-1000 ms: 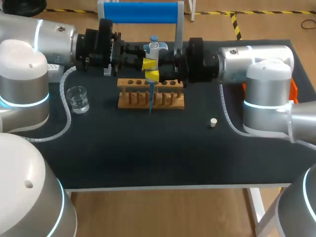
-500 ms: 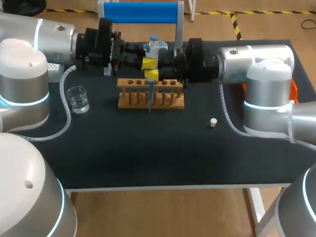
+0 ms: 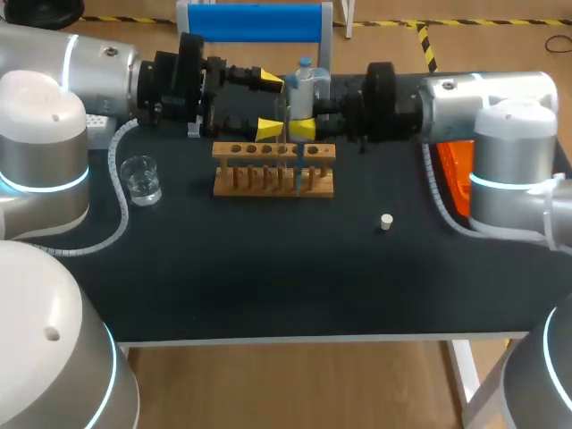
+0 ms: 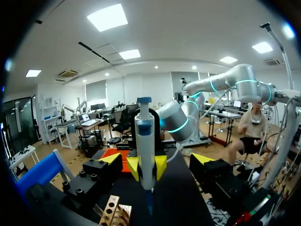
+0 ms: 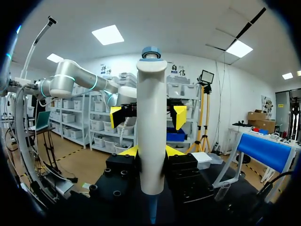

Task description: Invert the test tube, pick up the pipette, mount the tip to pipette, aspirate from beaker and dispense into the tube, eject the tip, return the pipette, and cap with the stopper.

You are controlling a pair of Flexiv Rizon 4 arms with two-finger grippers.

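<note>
Legible text: large Chinese characters (自信) on the back wall

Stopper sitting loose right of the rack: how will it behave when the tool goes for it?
The stopper is small, so probably very light: a glancing touch would likely shove it across the table. It looks round, so knocked onto its side it may roll. Nothing stands close enough to stop it.

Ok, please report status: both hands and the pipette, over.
Left hand open, off the pipette. Right hand shut on pipette, upright over rack, blue tip mounted. Nothing blocking seen.
</note>
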